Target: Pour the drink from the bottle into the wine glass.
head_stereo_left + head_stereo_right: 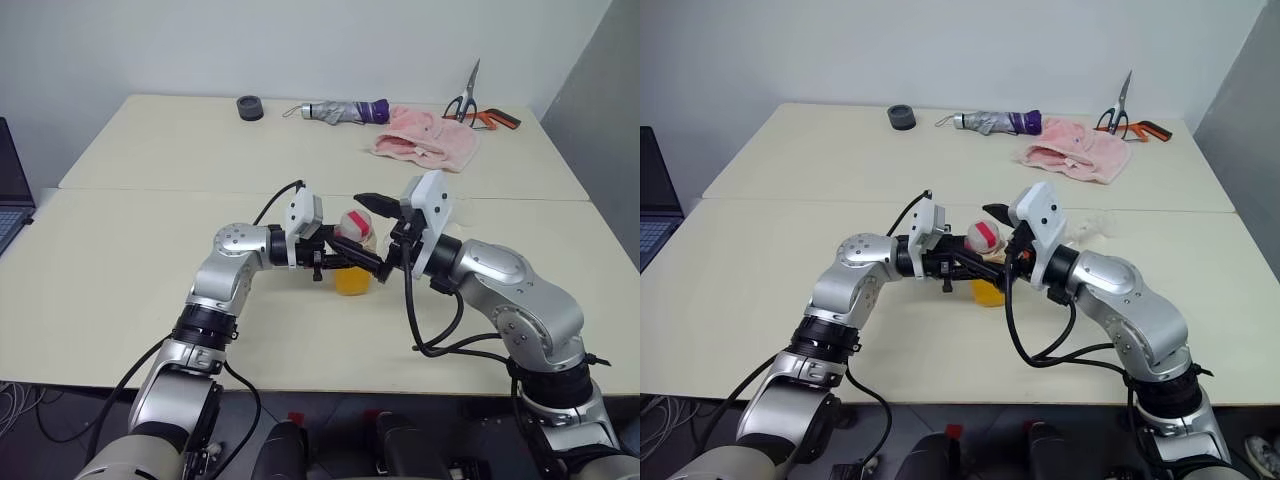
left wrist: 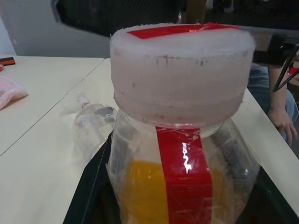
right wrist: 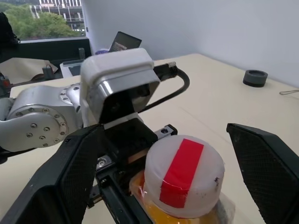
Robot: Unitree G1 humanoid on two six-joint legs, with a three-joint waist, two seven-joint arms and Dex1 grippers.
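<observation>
Right gripper: the right gripper (image 3: 182,172) has its two black fingers spread wide, one on each side of the cap and touching neither; it holds nothing.
Left gripper: the left gripper (image 1: 345,262) is clamped shut on the body of the bottle, holding it upright well above the table.
Bottle: small squarish clear plastic bottle (image 2: 182,182) with a vertical red label strip, at the centre of the scene between the two grippers.
Cap: white cap with a red stripe (image 3: 183,175), on the bottle's neck.
Drink: translucent orange-yellow liquid (image 1: 352,281) in the lower part of the bottle.
Wine glass: clear stemmed glass (image 1: 1092,226) at about 2 o'clock from the bottle, near it on the cream table (image 1: 150,250); its outline is faint, so I cannot tell whether it stands or lies.
Step in hand: likely uncapping, since the cap is on and the open fingers bracket it.
Next move: the right fingers would need to close squarely on the cap and twist while the left holds firm; pouring comes later.
Count: one bottle, one cap, one wine glass, two grippers.
Far edge, 11 to 1 o'clock: one dark round object (image 1: 249,107), one folded grey-and-purple umbrella (image 1: 345,111), one pink cloth (image 1: 428,140), one pair of scissors (image 1: 466,98).
</observation>
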